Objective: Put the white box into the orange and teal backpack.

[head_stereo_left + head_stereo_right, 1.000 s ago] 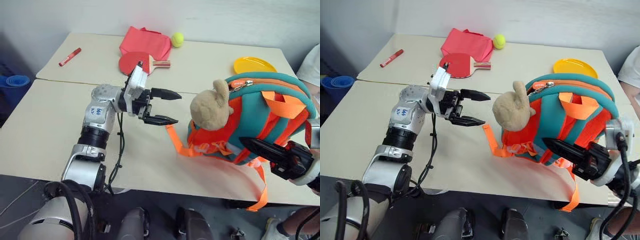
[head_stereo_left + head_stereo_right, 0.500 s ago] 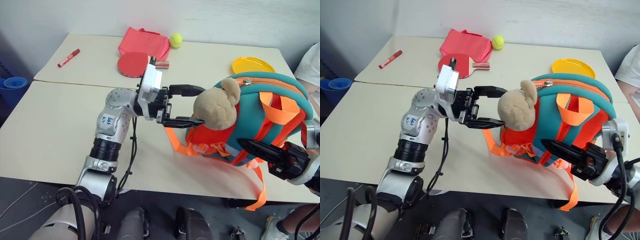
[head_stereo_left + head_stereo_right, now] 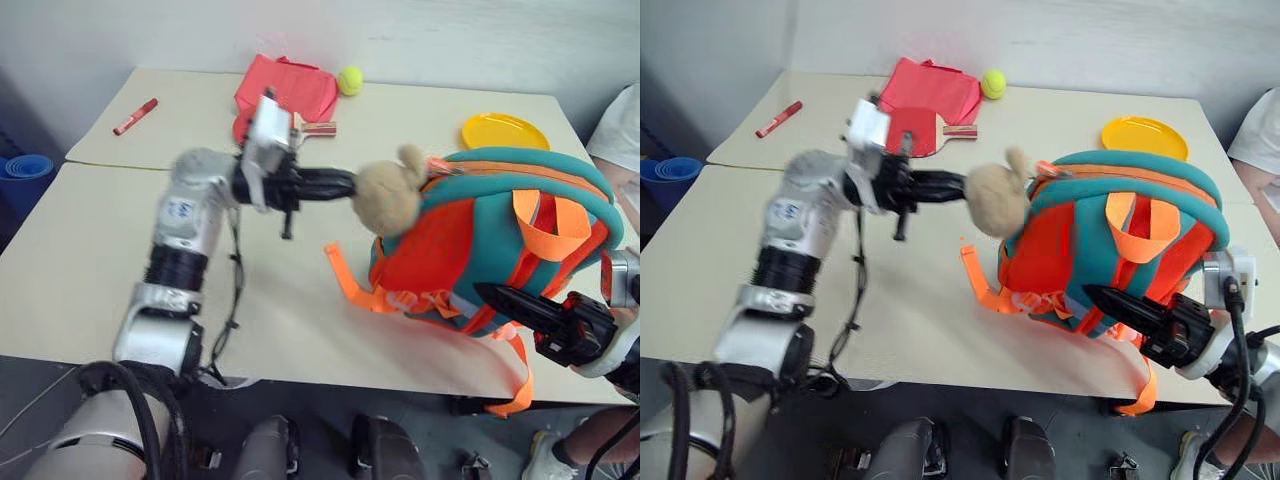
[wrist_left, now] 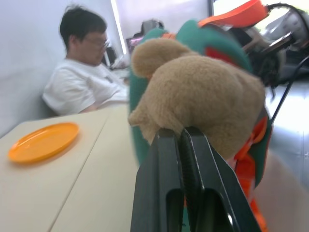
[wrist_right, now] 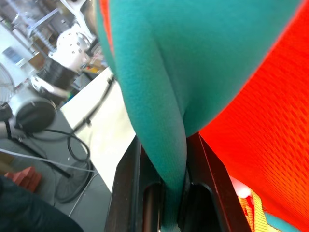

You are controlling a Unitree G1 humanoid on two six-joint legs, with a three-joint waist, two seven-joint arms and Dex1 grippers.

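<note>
A small teal fabric backpack with an orange-red front panel and bright orange straps [image 3: 500, 240] is seen standing upright on the right half of a pale beige worktop [image 3: 90, 250], which is made of two slabs pushed together along a seam. The left gripper [image 3: 345, 185] is closed on the tan plush bear [image 3: 388, 195] attached to the backpack's front; in the left wrist view its black fingers [image 4: 193, 159] are pressed together into the fur. The right gripper [image 3: 1105, 297] is clamped on a fold of the backpack's teal fabric at the near side, as shown in the right wrist view. At the far edge of the worktop, a red cloth bag [image 3: 290, 85], a red table-tennis paddle [image 3: 920, 125], a yellow-green tennis ball [image 3: 349, 79], a red marker pen [image 3: 138, 115] and an orange-yellow plastic plate [image 3: 505, 131] are laid out before a plain white wall. A seated person in a white T-shirt [image 4: 82, 87] is visible beyond the worktop's right end, and stacked blue bowls [image 3: 30, 165] are seen off its left side.
</note>
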